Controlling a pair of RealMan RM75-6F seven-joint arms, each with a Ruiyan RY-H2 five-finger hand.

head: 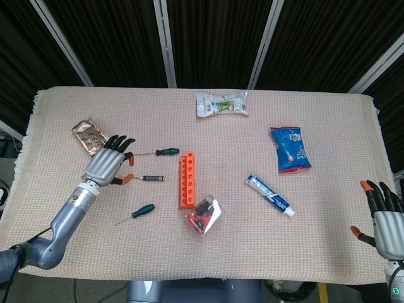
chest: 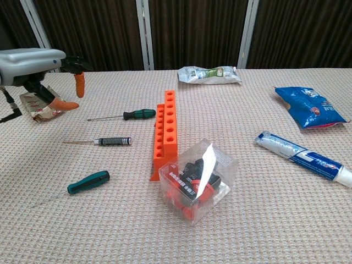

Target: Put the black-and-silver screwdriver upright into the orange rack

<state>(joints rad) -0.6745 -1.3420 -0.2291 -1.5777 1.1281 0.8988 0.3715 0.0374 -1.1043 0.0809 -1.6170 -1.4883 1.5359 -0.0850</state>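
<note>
The black-and-silver screwdriver (head: 150, 178) (chest: 109, 141) lies flat on the cloth, left of the orange rack (head: 187, 180) (chest: 166, 132), tip pointing left. My left hand (head: 108, 166) (chest: 41, 66) hovers open just left of and above the screwdriver, fingers spread toward it, holding nothing. At the table's front right corner my right hand (head: 384, 218) stays open and empty; the chest view does not show it.
A green-handled screwdriver (head: 158, 152) lies behind the target and a teal-handled one (head: 140, 212) in front. A clear box (head: 203, 215) stands at the rack's near end. A foil pack (head: 89, 135), a white pouch (head: 221, 104), a blue snack bag (head: 290, 149) and a toothpaste tube (head: 270, 195) lie around.
</note>
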